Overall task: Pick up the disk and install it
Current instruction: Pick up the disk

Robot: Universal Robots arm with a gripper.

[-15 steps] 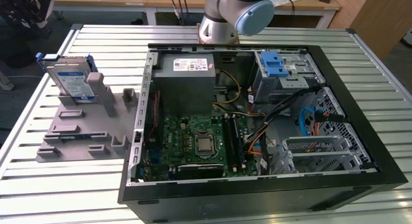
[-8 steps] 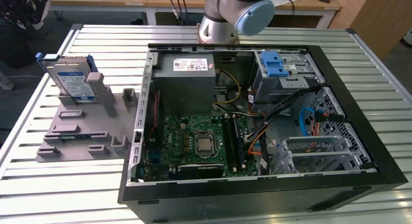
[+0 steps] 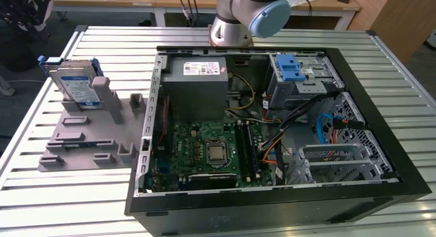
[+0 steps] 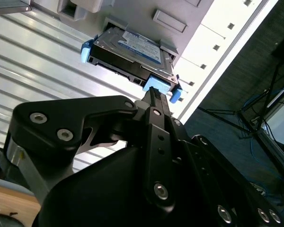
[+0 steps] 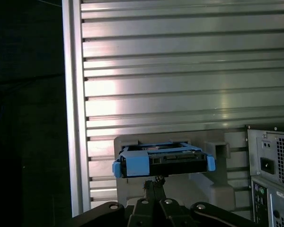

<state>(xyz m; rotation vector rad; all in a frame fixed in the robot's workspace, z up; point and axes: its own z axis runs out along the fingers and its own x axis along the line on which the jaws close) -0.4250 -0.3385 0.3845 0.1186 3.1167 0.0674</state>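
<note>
The disk (image 3: 76,86) stands on edge in a grey holder (image 3: 81,140) at the exterior view's left, silver with a blue-and-white label and a blue frame. Both wrist views look onto it from a distance: the disk (image 4: 132,47) with its label showing, and the disk (image 5: 163,161) end-on in the holder. My gripper (image 4: 154,94) points toward the disk with a gap between them. Its black fingertips are together, and my gripper (image 5: 154,181) holds nothing.
An open computer case (image 3: 272,119) lies to the holder's right, with a grey power supply box (image 3: 197,89), a motherboard, cables and a drive bay with a blue latch (image 3: 291,71). The slatted metal table (image 3: 68,196) ends near the holder. The arm's base (image 3: 232,27) stands behind the case.
</note>
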